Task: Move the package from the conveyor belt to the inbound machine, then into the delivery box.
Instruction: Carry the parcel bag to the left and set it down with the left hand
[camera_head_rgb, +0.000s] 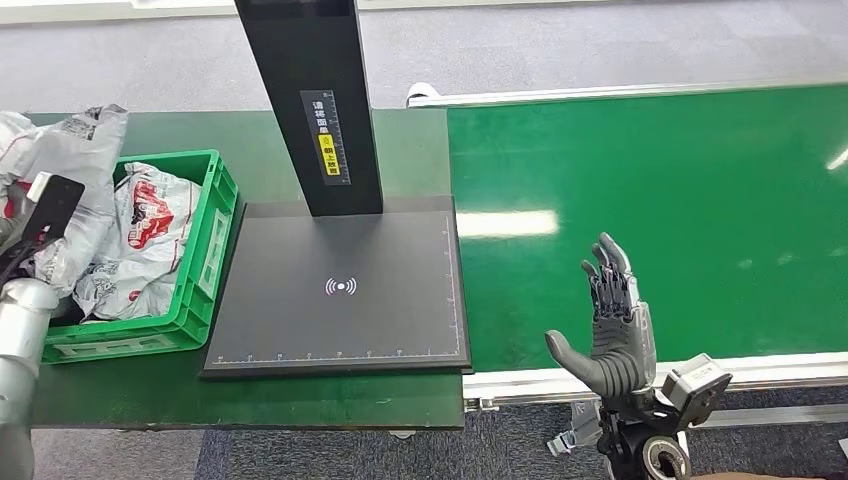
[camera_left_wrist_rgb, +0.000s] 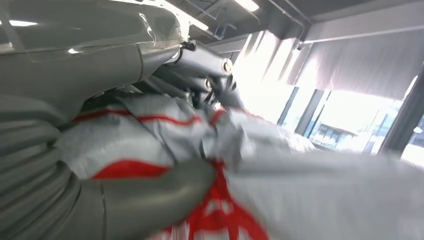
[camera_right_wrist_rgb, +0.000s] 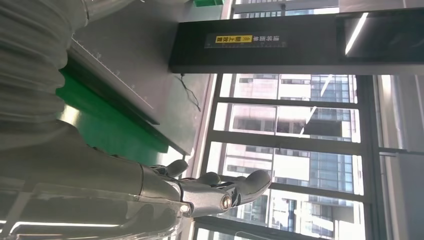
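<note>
The box (camera_head_rgb: 205, 255) lies left of the scanner plate (camera_head_rgb: 340, 300), conveyor belt (camera_head_rgb: 680, 200) right.

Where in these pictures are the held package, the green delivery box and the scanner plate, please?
package (camera_head_rgb: 75, 165): head view, its crumpled grey upper part.
delivery box (camera_head_rgb: 205, 260): head view, its right side wall.
scanner plate (camera_head_rgb: 340, 320): head view, bare black surface below the wireless symbol.

green table (camera_head_rgb: 300, 400), grey carpet floor (camera_head_rgb: 500, 50)
</note>
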